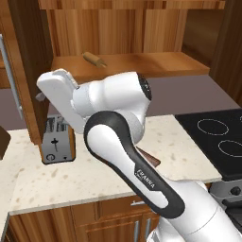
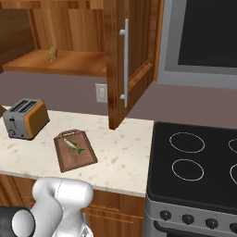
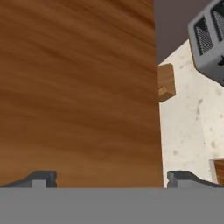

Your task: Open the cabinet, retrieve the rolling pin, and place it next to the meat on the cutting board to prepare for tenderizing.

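The cabinet point(image 1: 142, 28) stands open, with its left door point(image 1: 28, 71) and right door point(image 2: 134, 55) swung out. On its lighter shelf lies the rolling pin point(image 1: 94, 59) point(image 2: 52, 54), untouched. The cutting board point(image 2: 74, 152) rests on the counter with the meat point(image 2: 74, 146) on it; in the left base view just a corner of the board point(image 1: 152, 158) shows behind the arm. My gripper point(image 1: 45, 94) point(image 3: 111, 179) is open, close against the left door's wooden face point(image 3: 78, 87), holding nothing.
A silver-and-wood toaster point(image 2: 25, 118) point(image 1: 57, 142) point(image 3: 210, 39) stands on the speckled counter point(image 2: 120, 152) below the left door. A black stovetop point(image 2: 194, 162) lies to the right, with a microwave point(image 2: 208, 37) above it. A small wooden block point(image 3: 166, 83) sits by the door's edge.
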Robot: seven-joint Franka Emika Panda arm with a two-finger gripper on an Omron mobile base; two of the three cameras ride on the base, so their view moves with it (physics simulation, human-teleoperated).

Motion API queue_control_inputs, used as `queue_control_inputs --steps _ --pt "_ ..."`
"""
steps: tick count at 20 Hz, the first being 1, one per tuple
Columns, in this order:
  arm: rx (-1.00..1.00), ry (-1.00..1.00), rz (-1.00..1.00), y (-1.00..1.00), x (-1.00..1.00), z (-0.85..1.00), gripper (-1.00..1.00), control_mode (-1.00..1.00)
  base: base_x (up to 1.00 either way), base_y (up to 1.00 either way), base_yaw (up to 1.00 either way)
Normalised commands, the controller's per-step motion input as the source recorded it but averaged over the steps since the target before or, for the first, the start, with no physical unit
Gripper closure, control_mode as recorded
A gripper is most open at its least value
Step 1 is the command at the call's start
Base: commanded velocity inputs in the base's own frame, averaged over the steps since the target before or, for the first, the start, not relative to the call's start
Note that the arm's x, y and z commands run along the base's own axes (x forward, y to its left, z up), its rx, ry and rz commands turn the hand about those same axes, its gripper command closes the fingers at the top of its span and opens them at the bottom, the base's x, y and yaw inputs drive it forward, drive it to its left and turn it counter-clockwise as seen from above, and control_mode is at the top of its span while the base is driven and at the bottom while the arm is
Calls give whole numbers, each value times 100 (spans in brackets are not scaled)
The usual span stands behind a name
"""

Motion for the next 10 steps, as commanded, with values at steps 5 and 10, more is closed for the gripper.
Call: queue_control_inputs --steps 5,10 --pt "-5 0 0 -1 11 -10 -100 -100 0 0 0" --pt "0 0 0 -25 20 0 -100 -100 0 0 0"
